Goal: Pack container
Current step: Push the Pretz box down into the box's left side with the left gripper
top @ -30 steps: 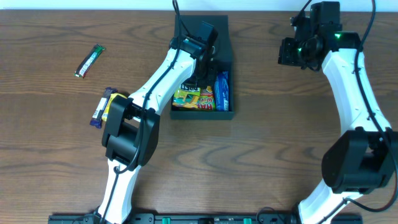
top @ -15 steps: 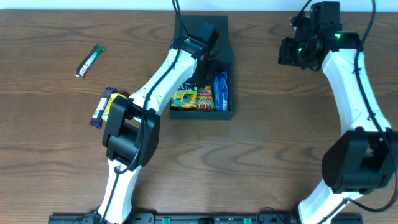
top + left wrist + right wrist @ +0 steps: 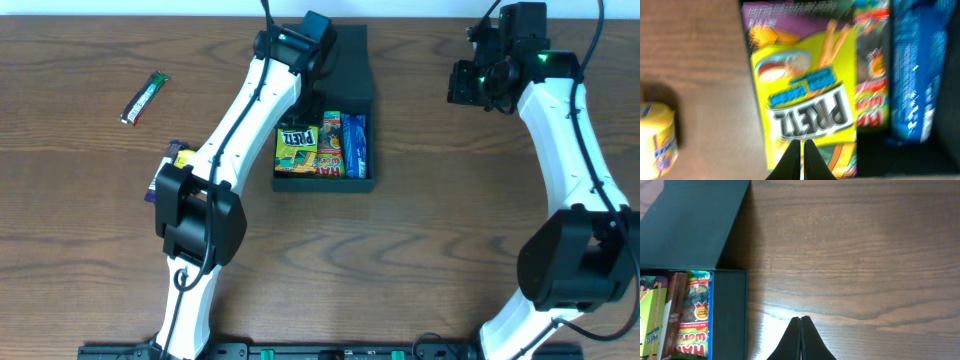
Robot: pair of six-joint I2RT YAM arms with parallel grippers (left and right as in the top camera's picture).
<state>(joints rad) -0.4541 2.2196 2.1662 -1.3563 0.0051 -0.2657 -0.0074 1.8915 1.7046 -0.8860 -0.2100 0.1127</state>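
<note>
The dark teal container point(image 3: 360, 183) stands open at the table's middle back, its lid point(image 3: 350, 60) laid flat behind it. Inside lie a yellow Pretz packet point(image 3: 297, 147), a red-orange gummy packet point(image 3: 332, 145) and a blue packet point(image 3: 355, 143). My left gripper point(image 3: 308, 50) is shut and empty, raised over the box's back left corner; its wrist view shows the shut fingers point(image 3: 802, 150) above the Pretz packet point(image 3: 805, 100). My right gripper point(image 3: 462, 85) is shut and empty, hovering over bare table right of the box; its fingers point(image 3: 800, 330) show beside the box wall point(image 3: 730, 315).
A green snack bar point(image 3: 145, 97) lies at the far left. Purple and yellow packets point(image 3: 165, 170) lie left of the box, partly hidden by my left arm; the yellow one shows in the left wrist view point(image 3: 657, 140). Bare wood surrounds the right arm.
My left gripper has risen out of the container and drawn back toward the far left. The Pretz packet now lies uncovered in the box. The right arm has not moved.
</note>
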